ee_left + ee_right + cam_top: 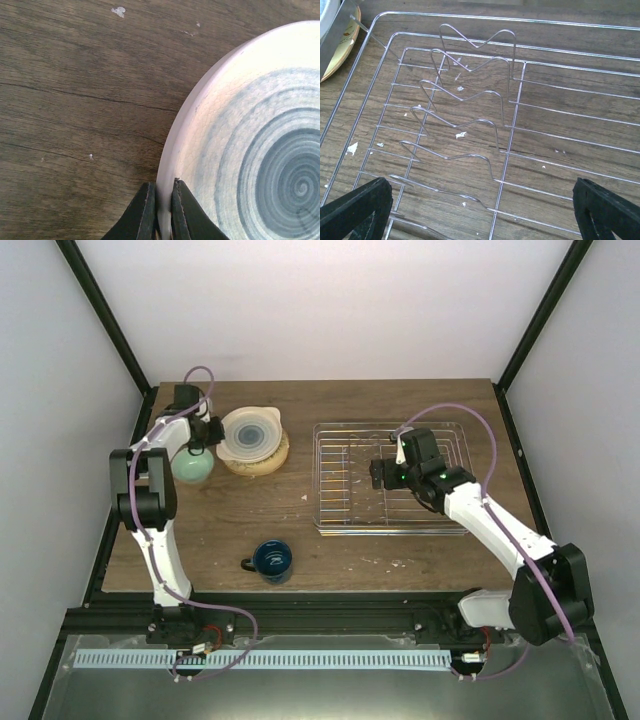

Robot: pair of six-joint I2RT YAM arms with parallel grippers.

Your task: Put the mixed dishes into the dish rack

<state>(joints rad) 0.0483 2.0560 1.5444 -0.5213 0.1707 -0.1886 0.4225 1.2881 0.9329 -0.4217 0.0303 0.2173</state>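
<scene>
Cream plate [240, 150] rim pinched by L gripper [163, 207]; R gripper [480, 186] spread wide over dish rack [513, 60], holding nothing.

1. A dark brown wooden desk [400, 555], its grain scuffed with white flecks, fills the middle.
2. A plain white back wall [320, 300] and pale side walls [45, 440] enclose it.
3. Black posts [105, 315] rise at the far corners; the light is even and soft.
</scene>
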